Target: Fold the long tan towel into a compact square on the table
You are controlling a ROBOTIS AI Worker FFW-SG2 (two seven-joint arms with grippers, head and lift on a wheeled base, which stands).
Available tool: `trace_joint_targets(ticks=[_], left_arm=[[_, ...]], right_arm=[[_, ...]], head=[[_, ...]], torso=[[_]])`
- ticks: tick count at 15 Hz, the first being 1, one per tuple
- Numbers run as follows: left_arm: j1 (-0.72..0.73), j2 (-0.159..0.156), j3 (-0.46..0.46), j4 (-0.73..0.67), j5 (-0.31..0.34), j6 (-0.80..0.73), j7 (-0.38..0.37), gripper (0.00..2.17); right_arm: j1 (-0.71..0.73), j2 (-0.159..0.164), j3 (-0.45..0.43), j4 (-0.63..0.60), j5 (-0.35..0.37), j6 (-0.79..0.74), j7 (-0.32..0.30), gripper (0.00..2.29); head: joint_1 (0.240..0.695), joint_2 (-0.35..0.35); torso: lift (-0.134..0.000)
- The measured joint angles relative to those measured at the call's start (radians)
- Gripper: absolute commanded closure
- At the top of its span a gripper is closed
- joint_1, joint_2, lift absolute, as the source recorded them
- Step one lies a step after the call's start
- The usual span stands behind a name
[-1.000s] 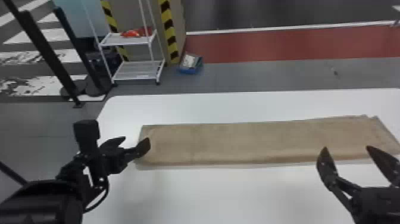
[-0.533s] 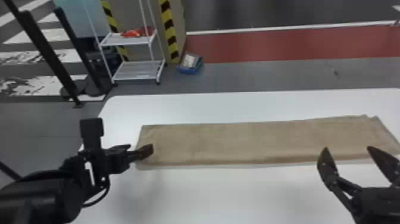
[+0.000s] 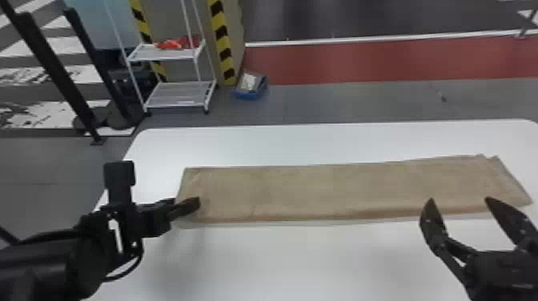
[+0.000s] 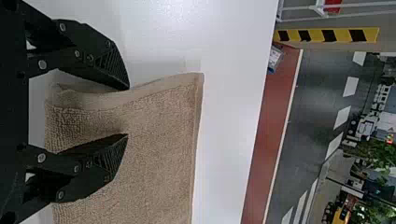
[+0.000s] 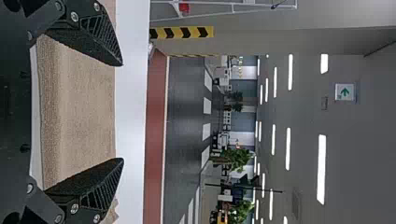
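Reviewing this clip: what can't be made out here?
- Left wrist view: most of the towel, cut off by the edge; some of it behind the left gripper.
- Right wrist view: towel parts behind the right gripper.
- Head view: the table's near edge, cut off at the bottom.

A green arrow can be made out on a white sign near the ceiling lights.

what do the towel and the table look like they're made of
The towel looks like soft terry cloth, probably cotton, with a matte tan finish; its small, looped, nubbly texture suggests that. The table has a smooth white top with a faint sheen, perhaps laminate or painted board; its even, grainless surface fits either, so I can't tell which.
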Motion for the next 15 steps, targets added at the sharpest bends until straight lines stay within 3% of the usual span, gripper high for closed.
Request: trace_joint_targets(ticks=[4,9,11,15], left_arm=[[0.003,-0.002,0.03,0.0,-0.001,-0.002,-0.049,2.15],[0.009,0.003,0.164,-0.006,-0.001,-0.006,-0.203,2.15],[0.007,0.01,0.221,0.0,0.002,-0.007,-0.208,2.14],[-0.013,0.025,0.288,-0.013,0.021,0.004,-0.222,2.14]], right_arm=[[-0.001,0.0,-0.002,0.004,-0.001,0.0,-0.001,0.17],[-0.002,0.0,-0.004,0.008,-0.002,0.0,-0.007,0.17],[-0.002,0.0,-0.004,0.008,-0.002,0.0,-0.007,0.17],[-0.001,0.0,-0.004,0.005,-0.001,0.0,-0.007,0.17]], head=[[0.695,0.136],[0.695,0.171],[0.695,0.222],[0.695,0.255]], torso=[[-0.125],[-0.125],[-0.125],[-0.125]])
